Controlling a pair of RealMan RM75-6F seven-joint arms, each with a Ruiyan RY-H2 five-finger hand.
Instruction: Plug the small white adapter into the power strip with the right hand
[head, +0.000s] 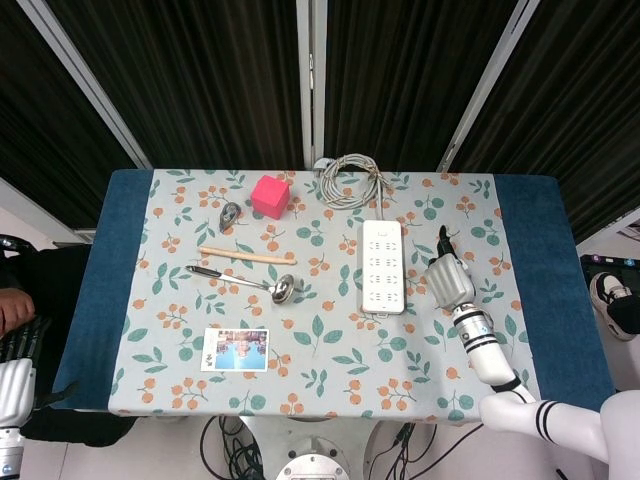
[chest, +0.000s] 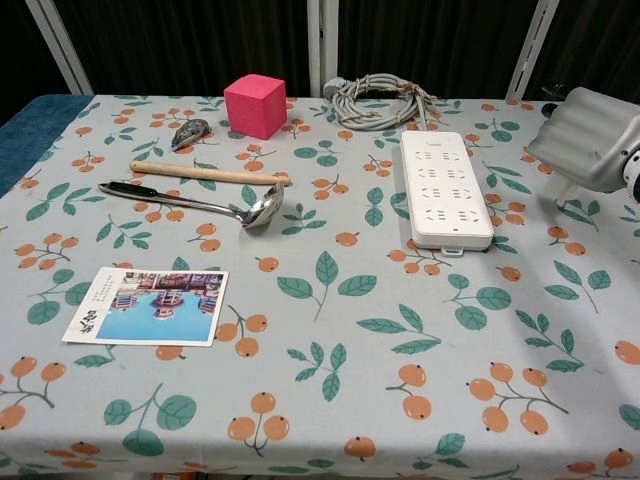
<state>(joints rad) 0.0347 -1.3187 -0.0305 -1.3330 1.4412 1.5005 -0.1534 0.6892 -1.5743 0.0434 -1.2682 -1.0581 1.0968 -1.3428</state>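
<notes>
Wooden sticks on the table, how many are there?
1. The wooden stick lies on the table's left half, between the pink cube behind it and the metal ladle in front. None seems hidden.
</notes>
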